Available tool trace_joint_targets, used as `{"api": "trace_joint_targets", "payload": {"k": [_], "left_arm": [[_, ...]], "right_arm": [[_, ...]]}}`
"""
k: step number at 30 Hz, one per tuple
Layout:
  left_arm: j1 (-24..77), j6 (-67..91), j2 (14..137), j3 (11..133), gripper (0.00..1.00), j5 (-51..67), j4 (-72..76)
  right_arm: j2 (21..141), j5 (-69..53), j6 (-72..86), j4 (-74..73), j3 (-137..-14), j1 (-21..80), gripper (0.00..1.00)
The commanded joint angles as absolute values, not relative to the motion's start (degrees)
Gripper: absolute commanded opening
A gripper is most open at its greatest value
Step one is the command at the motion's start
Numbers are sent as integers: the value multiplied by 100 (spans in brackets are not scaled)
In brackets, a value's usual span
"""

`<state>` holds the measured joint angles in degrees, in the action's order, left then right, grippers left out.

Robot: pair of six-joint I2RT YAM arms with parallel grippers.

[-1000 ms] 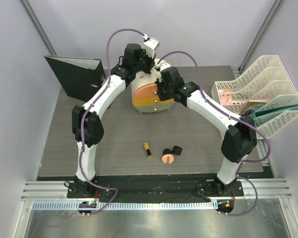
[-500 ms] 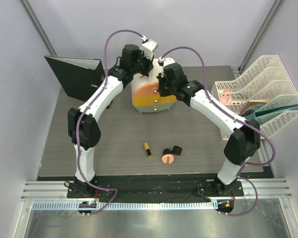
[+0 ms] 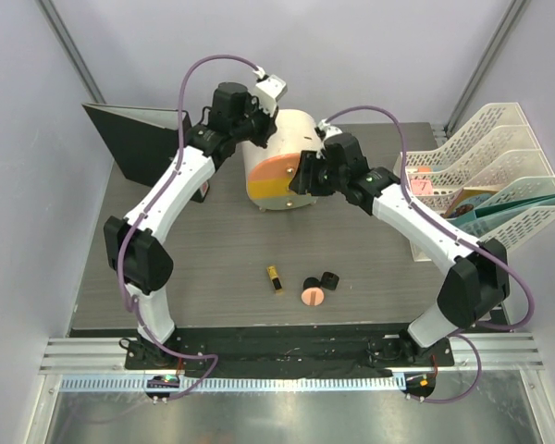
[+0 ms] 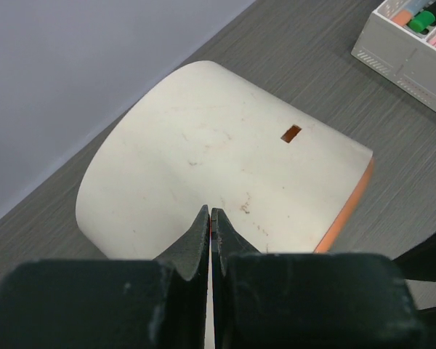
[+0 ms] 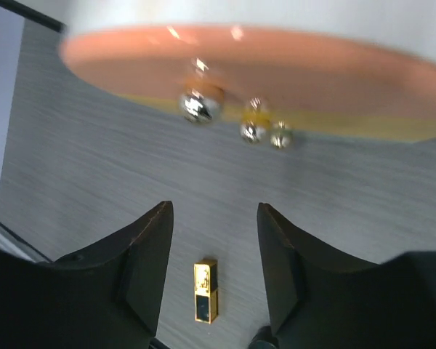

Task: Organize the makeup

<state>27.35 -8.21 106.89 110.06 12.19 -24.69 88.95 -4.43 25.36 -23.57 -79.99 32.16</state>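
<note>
counts | black-gold lipstick [image 3: 275,278]: 1 | round pink compact [image 3: 313,296]: 1 | small black jars [image 3: 330,278]: 2 | loose makeup pieces in all: 4 | cream-and-orange cylindrical box [image 3: 277,171]: 1 | black ring binder [image 3: 134,139]: 1 | white slotted file rack [image 3: 509,153]: 1 | robot arms [image 3: 171,194]: 2 | grey wood-grain table [image 3: 213,250]: 1

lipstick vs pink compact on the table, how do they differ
The lipstick is a slim black-and-gold stick; the compact is a round pink disc. The lipstick lies alone; the compact sits right by two black jars. Both lie loose on the table.
</note>
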Motion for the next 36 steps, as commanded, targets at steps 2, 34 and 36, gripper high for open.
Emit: {"api": "trace_joint_targets", "payload": {"k": [2,34,36], "left_arm": [[2707,-844,10555,10820,0,1511,-2575],[2707,-826,10767,10705,0,1758,-2663],[2707,-826,10758,10679,0,1767,-2654]], "right_arm": [[8648,-1309,3497,-1496,-7199,3050,66],[9773,-1890,5985,1696,-6135,2417,48],[9852,-1890,6038,1758,-6187,2417,47]]}}
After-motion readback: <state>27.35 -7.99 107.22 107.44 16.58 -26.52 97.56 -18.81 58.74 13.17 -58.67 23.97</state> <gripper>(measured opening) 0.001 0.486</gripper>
